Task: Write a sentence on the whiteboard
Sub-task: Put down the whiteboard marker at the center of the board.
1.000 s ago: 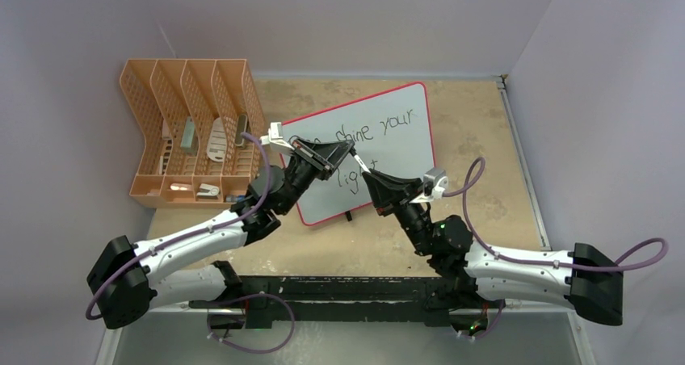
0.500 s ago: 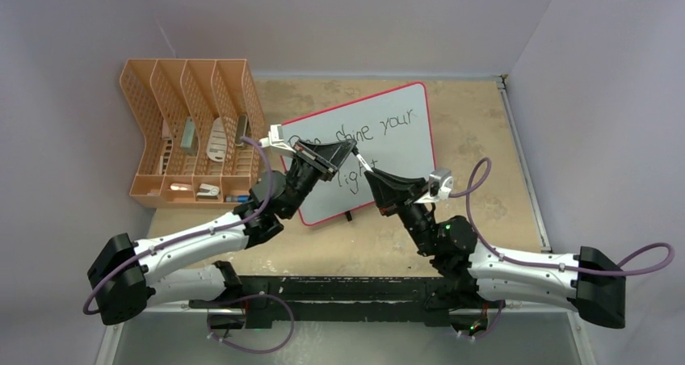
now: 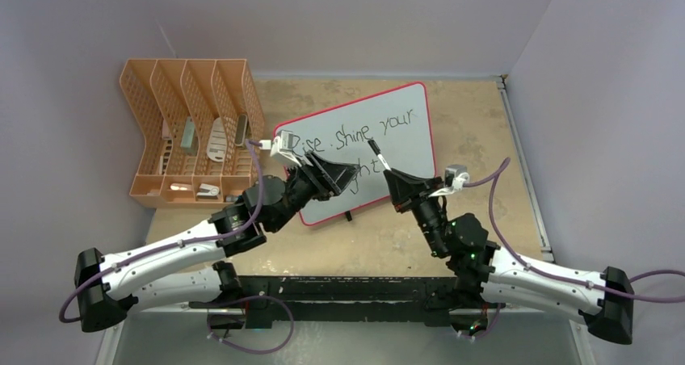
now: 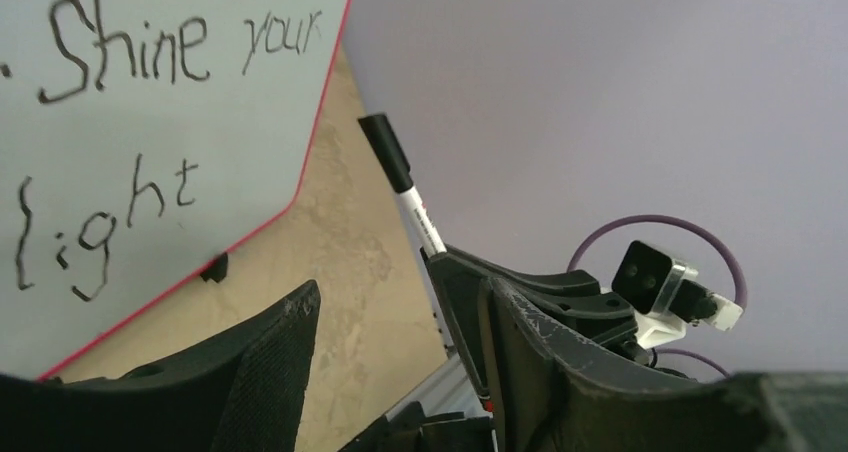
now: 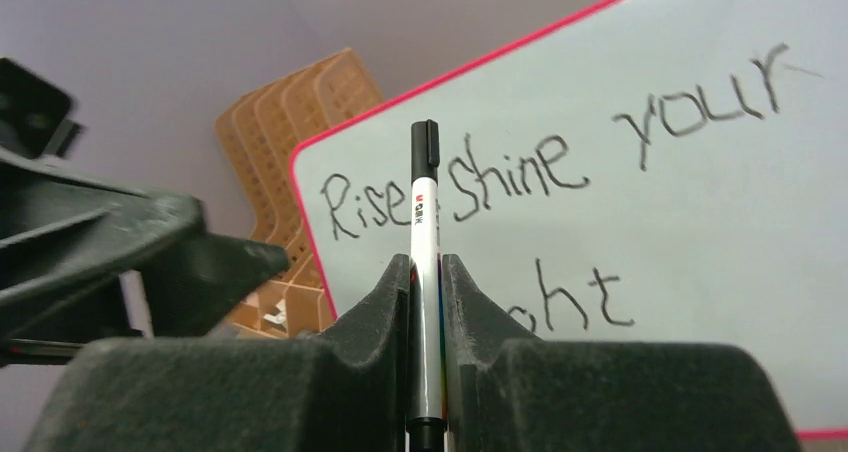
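Whiteboard [image 3: 412, 151] stands tilted at the far middle of the table [image 3: 485, 139], just right of the orange file rack [image 3: 190, 82]; can't tell if they touch. The sentence [image 5: 560, 167] is on it in black, 2 lines: "Rise . Shine your" up top, "light" below, w/ bare board underneath. Right gripper [image 5: 427, 267] is clenched on a black-and-white marker [image 5: 426, 222], pinched low on the barrel. Its upper end points toward the board but is clear of it; the left wrist view shows it in air off the board's right edge. That end is a fat black piece w/ no nib showing, so it looks like the cap [image 4: 386, 154] is on. Left gripper [image 3: 349, 174] is released, fingers [image 4: 265, 357] spread w/ nothing between them, hovering near the marker, not touching it. Judgement: the writing step looks done, the text reads complete, and this is the wrap-up stage. Next move prob. calls for the right arm to carry the marker away from the board & set it down w/o brushing the lettering, which would smear. The left arm should back off so the 2 arms don't collide.
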Controlling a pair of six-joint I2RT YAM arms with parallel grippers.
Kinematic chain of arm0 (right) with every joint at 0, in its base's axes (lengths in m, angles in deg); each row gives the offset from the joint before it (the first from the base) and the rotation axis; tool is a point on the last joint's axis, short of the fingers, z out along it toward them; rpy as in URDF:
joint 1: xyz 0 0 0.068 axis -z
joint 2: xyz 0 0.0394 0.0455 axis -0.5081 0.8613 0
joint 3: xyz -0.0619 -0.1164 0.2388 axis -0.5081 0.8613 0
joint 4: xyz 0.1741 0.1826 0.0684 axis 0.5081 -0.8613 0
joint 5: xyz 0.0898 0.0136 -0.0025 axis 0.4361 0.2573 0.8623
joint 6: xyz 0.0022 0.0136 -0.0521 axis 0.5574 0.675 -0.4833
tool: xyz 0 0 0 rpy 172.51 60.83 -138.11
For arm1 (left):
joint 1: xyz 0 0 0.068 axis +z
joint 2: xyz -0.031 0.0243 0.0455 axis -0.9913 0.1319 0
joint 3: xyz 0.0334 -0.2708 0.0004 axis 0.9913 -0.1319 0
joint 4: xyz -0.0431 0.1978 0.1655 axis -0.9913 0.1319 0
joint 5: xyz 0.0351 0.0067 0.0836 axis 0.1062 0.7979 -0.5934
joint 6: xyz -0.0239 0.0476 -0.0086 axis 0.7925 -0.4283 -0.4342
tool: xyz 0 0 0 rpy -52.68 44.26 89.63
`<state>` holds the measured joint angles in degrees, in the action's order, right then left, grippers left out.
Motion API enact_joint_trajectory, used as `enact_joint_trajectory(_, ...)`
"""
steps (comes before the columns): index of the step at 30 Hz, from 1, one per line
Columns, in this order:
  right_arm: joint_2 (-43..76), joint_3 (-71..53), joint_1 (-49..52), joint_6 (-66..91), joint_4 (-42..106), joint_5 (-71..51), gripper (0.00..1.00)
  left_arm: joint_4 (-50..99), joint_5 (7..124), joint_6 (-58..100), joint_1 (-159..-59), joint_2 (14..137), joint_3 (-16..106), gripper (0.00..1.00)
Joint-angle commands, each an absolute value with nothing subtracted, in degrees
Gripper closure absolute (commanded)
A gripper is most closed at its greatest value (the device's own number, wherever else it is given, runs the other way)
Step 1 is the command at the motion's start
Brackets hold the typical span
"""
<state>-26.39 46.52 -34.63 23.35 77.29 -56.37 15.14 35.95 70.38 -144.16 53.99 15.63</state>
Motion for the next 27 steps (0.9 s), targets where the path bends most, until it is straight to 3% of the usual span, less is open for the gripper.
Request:
enact_joint_trajectory(1, -29.82, 42.03, -34.5, 37.35, 56.93, -66.07, 1.0, 26.02, 29.28, 60.24, -143.95, 51.56, 22.76, 0.42)
enact_joint_trajectory(5, -28.47, 39.51, -34.46, 52.13, 39.76, -74.92, 1.0, 34.41, 25.15, 53.2, -143.9, 51.6, 27.41, 0.39)
enact_joint_trajectory(10, -18.37, 31.61, -34.5, 80.15, 9.12, -82.45, 1.0, 45.09, 19.55, 46.13, -142.3, 52.01, 33.22, 0.32)
enact_joint_trajectory(15, -5.56, 26.97, -32.64, 99.57, -9.29, -83.48, 1.0, 47.1, 23.45, 39.33, -133.44, 50.38, 35.0, 0.27)
enact_joint_trajectory(19, -3.2, 26.26, -27.79, 103.38, -13.11, -80.46, 1.0, 48.57, 27.46, 35.4, -126.75, 51.28, 37.13, 0.25)
enact_joint_trajectory(24, -9.58, 29.31, -24.65, 100.16, -9.15, -76.92, 1.0, 45.69, 24.83, 30.42, -125.61, 49.94, 36.43, 0.23)
enact_joint_trajectory(27, -12.24, 30.86, -22.91, 97.42, -5.73, -75.55, 0.93, 45.39, 23.94, 28.82, -125.32, 48.89, 36.03, 0.23)
